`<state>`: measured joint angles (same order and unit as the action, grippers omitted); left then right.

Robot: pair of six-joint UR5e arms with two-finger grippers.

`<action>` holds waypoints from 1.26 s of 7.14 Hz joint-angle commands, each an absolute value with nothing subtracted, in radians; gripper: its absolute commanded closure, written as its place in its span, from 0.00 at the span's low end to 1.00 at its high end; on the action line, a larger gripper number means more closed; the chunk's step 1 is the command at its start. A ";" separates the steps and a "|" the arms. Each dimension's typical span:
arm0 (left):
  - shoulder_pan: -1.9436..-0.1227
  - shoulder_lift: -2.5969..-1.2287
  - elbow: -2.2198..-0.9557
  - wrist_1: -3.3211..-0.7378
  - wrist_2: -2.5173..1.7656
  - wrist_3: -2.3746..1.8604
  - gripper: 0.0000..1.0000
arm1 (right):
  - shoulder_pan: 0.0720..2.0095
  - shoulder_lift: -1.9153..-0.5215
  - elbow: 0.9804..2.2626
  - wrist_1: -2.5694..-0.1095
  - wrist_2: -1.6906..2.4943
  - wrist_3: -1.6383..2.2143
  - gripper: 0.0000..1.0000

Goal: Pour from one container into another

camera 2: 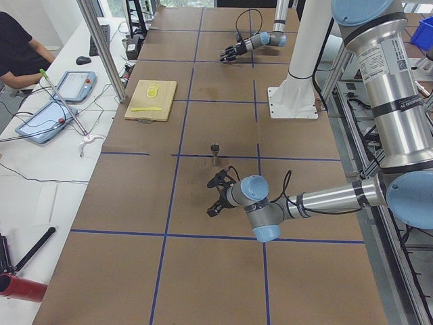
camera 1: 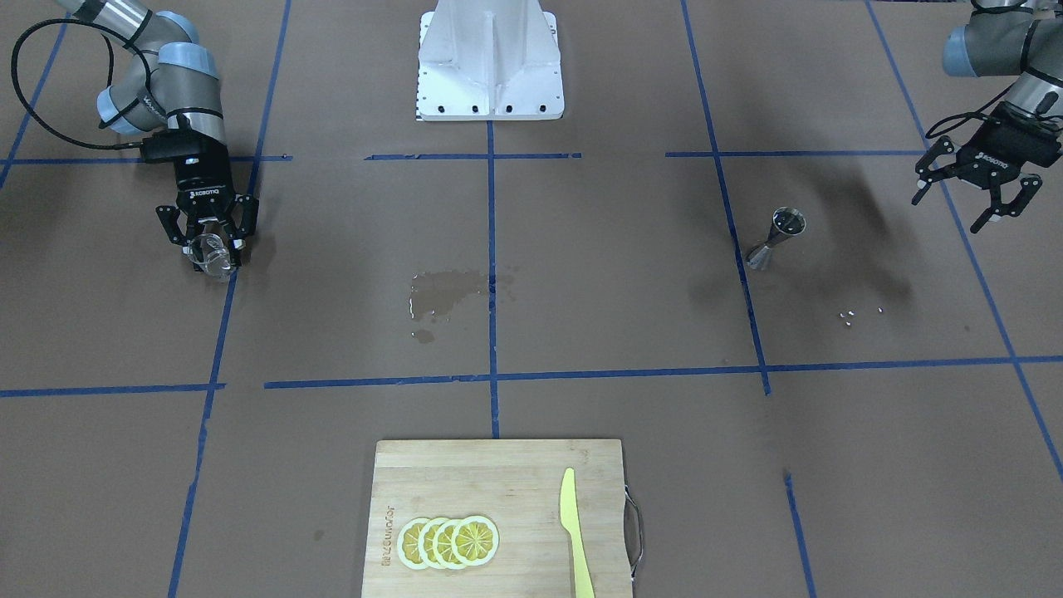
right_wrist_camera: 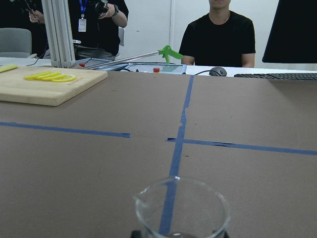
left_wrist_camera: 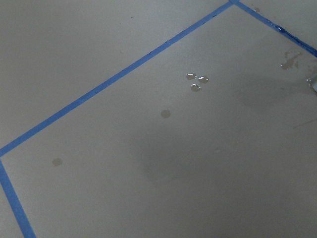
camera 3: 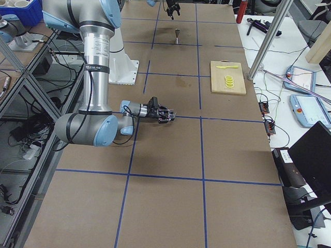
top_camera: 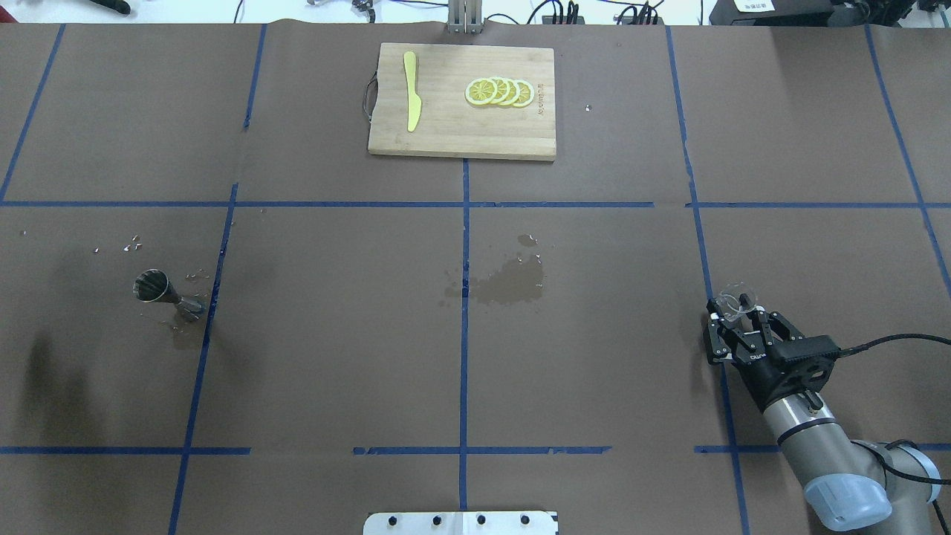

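The right hand (top_camera: 734, 318), opening around the glass (top_camera: 737, 302), is letting it go at the desk's (top_camera: 334, 357) right end while the jigger (top_camera: 165, 292) is standing upright well apart to its left (nearer the empty, spread-open left hand (camera 1: 955, 203)).

Even bright light, soft shadows, sharp

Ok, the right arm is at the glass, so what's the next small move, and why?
Probably finish letting go of the glass cup, kept upright, on the table. The right gripper is opening around it far out on the robot's right; the jigger stands upright well away on its left, near the open left gripper.
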<state>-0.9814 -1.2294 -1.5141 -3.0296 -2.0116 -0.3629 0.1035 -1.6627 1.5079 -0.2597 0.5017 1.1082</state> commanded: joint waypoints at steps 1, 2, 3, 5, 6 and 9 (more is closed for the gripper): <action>-0.982 -1.230 -1.513 -3.030 -2.008 -0.365 0.00 | 0.103 -1.666 1.519 -0.256 0.506 1.066 0.07; -0.980 -1.230 -1.513 -3.030 -2.006 -0.367 0.00 | 0.103 -1.667 1.520 -0.250 0.511 1.059 0.00; -0.982 -1.230 -1.511 -3.030 -2.006 -0.368 0.00 | 0.106 -1.681 1.558 -0.252 0.526 1.037 0.00; -0.982 -1.238 -1.506 -3.027 -2.006 -0.382 0.00 | 0.107 -1.794 1.683 -0.253 0.614 1.009 0.00; -0.982 -1.247 -1.490 -3.027 -2.006 -0.382 0.00 | 0.112 -1.892 1.763 -0.253 0.685 1.009 0.00; -0.983 -1.255 -1.463 -3.023 -2.008 -0.383 0.00 | 0.443 -2.029 1.878 -0.258 1.246 1.011 0.00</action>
